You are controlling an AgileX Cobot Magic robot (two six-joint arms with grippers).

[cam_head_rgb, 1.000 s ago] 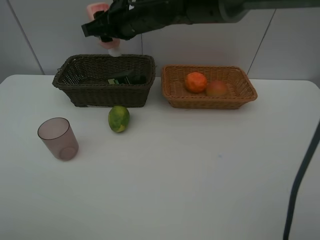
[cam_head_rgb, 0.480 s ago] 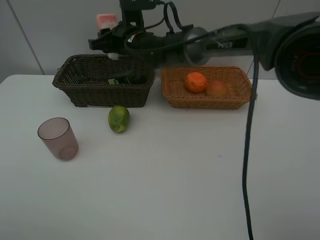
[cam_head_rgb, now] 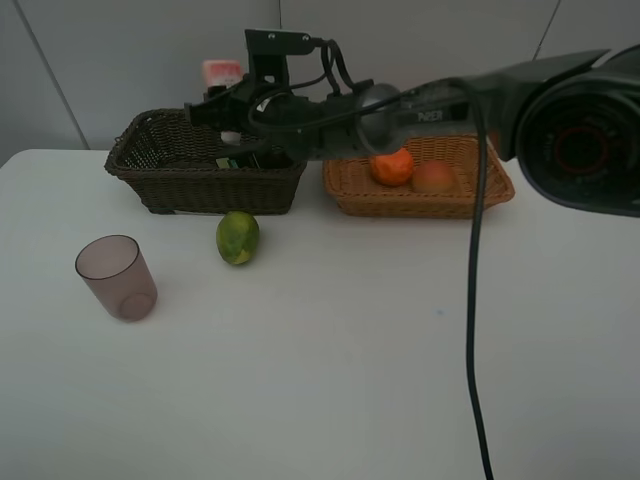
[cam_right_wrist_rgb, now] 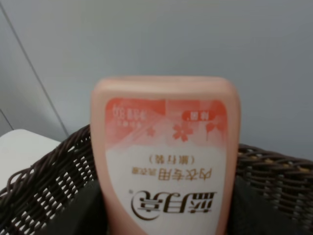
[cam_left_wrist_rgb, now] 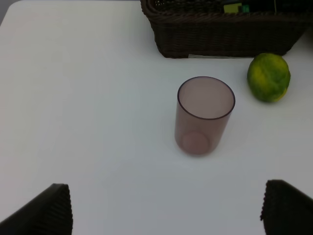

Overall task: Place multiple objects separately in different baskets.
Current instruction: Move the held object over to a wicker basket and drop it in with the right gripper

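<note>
Pink bottle (cam_right_wrist_rgb: 165, 161) — label's gold Chinese lettering upside-down.

Pink bottle (cam_right_wrist_rgb: 165, 156), lettering (cam_right_wrist_rgb: 171, 201) inverted, dark wicker basket (cam_right_wrist_rgb: 44, 181) behind

The pink white-capped plastic bottle (cam_right_wrist_rgb: 165, 156) runs off the right wrist view's lower edge, cap unseen (its print reads upside down). From the high camera, the black right arm (cam_head_rgb: 330, 105) covers most of it, along with the far rim of the dark brown woven wicker basket (cam_head_rgb: 160, 175) and part of the black rectangular bottle (cam_head_rgb: 245, 158) inside. The left gripper (cam_left_wrist_rgb: 166, 205) shows only its fingertips (cam_left_wrist_rgb: 46, 210), cropped at the corners.
</note>
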